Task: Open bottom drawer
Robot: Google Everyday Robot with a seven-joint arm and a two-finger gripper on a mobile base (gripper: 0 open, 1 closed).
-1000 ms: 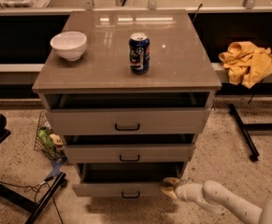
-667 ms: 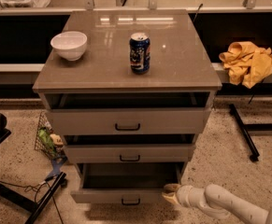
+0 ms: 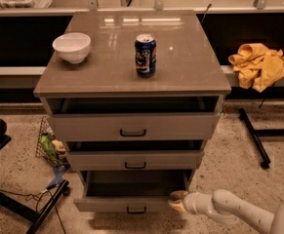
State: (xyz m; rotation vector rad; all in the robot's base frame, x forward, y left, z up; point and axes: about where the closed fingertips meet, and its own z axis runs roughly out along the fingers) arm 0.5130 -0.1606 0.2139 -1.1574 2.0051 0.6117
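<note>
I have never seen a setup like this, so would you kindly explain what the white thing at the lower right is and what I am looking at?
This is one picture from a single camera, looking down at the front of a grey-beige cabinet. The white tube at the lower right is the robot's arm. Its tip is the gripper, a two-fingered clamp, which sits at the right end of the bottom drawer. I cannot tell whether it grips the drawer. That drawer is pulled out the farthest. The middle drawer and top drawer are open a little. On the cabinet top stand a white bowl and a blue drink can. A yellow cloth lies off to the right.
</note>
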